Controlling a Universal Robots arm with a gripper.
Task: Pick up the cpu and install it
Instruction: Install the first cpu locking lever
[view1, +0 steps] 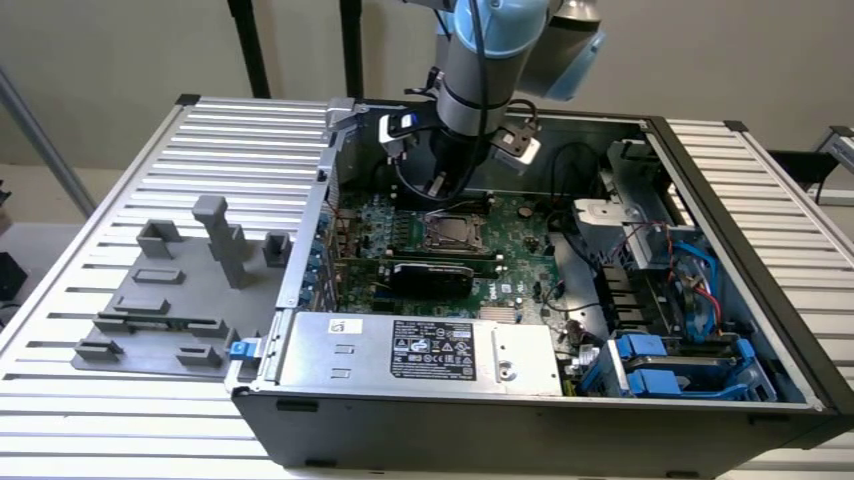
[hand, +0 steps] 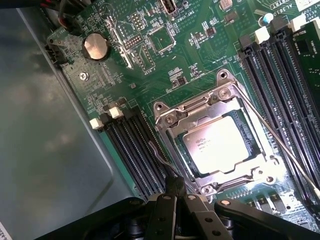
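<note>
The end effector (hand: 175, 186) hangs low inside the open computer case (view1: 534, 425), its dark fingers drawn tight together. The tips sit just beside the socket frame (hand: 167, 119), at the hooked end of a thin wire lever (hand: 161, 156); whether they touch or pinch that lever cannot be told.

The cpu (hand: 219, 145) lies flat inside the frame on the green motherboard (hand: 195, 65). It is a small square chip with a shiny silver-grey metal top and a thin pale edge around it. A few lines of faint print cross the top, too faint to read.

Counted: one cpu, one silver socket frame, two wire levers, the second lever (hand: 280, 145) running along the frame's far side. There are two banks of long dark memory slots, one bank (hand: 132, 150) on each side of the socket, and one round coin battery (hand: 96, 46).

In the exterior view the case rests on a slatted metal counter (view1: 254, 130). A grey fixture plate (view1: 167, 300) with several raised blocks lies at the exterior view's left. The power supply (view1: 400, 350) carries one dark label with white print that cannot be read. Two blue drive carriers (view1: 661, 365) sit at the case's corner on the exterior view's right.
</note>
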